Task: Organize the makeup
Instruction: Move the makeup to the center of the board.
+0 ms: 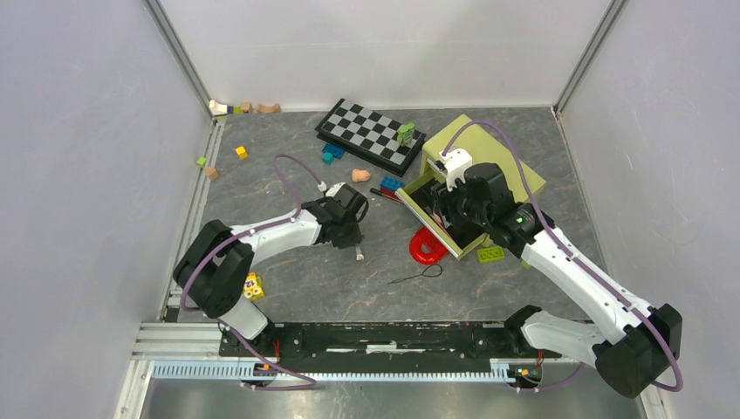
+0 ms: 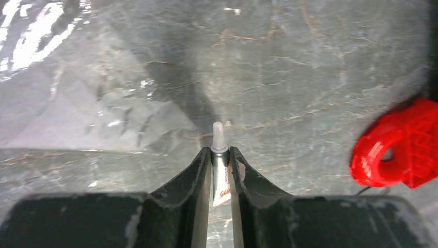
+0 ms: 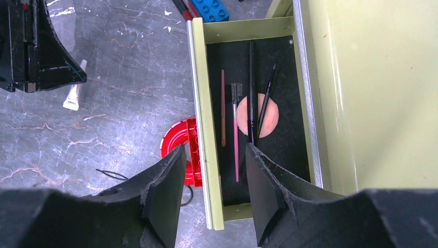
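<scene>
My left gripper (image 2: 220,155) is shut on a small white tube (image 2: 221,173) with red lettering and a pale cap, low over the grey table; in the top view the gripper (image 1: 356,237) is left of centre with the tube (image 1: 359,253) sticking out below it. My right gripper (image 3: 214,155) is open and empty above the front wall of an open olive drawer (image 3: 201,93). In the drawer lie a pink-handled brush with a dark comb head, a reddish-brown pencil (image 3: 223,108), black-handled brushes (image 3: 251,77) and a round peach puff (image 3: 270,116).
The olive drawer box (image 1: 515,161) stands at the back right. A red horseshoe piece (image 1: 426,248) lies by the drawer front, with a black wire loop (image 1: 419,275) near it. A chessboard (image 1: 371,133) and loose toy bricks (image 1: 391,184) lie behind.
</scene>
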`<action>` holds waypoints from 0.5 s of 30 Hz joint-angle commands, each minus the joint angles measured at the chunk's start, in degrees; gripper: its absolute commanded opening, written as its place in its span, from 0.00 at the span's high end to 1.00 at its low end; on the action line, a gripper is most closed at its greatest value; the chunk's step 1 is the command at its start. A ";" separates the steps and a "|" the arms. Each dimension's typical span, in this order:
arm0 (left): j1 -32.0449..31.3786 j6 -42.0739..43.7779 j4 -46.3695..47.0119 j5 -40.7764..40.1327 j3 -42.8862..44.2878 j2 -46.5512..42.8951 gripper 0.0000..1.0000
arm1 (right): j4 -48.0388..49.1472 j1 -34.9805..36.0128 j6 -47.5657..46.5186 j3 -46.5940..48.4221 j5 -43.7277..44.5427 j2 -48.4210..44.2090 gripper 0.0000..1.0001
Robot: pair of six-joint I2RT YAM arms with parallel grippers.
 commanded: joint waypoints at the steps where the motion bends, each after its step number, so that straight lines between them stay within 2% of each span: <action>1: 0.53 0.84 -3.23 -6.22 -0.38 -2.32 0.72 | 1.41 0.23 0.47 -0.06 -0.18 -0.68 0.47; 9: 3.41 1.13 -5.09 -5.07 1.14 -1.98 0.49 | 1.08 0.17 0.31 -0.14 0.28 -0.78 0.46; 15: 8.03 5.22 -5.45 -3.78 10.80 -0.20 0.41 | 0.38 0.23 -0.37 0.30 1.37 -0.89 0.45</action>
